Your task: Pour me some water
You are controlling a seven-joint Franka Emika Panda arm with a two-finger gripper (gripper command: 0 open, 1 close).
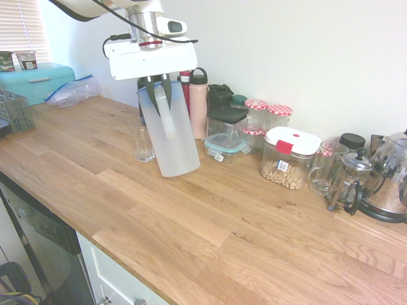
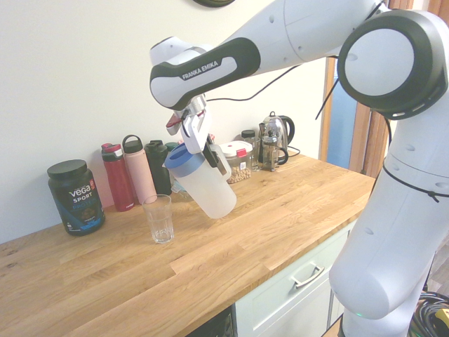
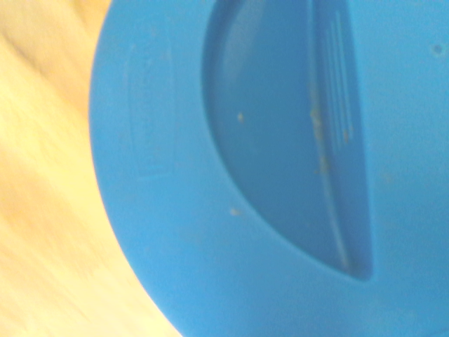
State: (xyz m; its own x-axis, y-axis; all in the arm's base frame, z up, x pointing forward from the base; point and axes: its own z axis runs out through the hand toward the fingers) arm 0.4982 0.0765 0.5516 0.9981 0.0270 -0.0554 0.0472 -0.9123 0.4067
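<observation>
Over the wooden counter, at roughly 11 o'clock in the first exterior view, the arm comes in from the top edge, its gripper hanging above the work, fingers aimed near 6 o'clock. Second exterior view: the arm enters from 2 o'clock, forearm sloping down toward 8, hand angled so the fingers point near 5.

Claw is clenched on the side handle of the frosted pitcher. Pitcher is tilted, clear of upright: from the second exterior view, blue lid toward 11, base toward 5. Water belongs to that pitcher; can't make out its level through the frosting.

Drinking glass stands upright on the counter, near the pitcher at about 8 o'clock in both exterior views. Can't tell if the lid's edge lines up over it. Pink bottle sits around 1 from the pitcher, first exterior view. Wrist view is mostly lid, wood alongside.
</observation>
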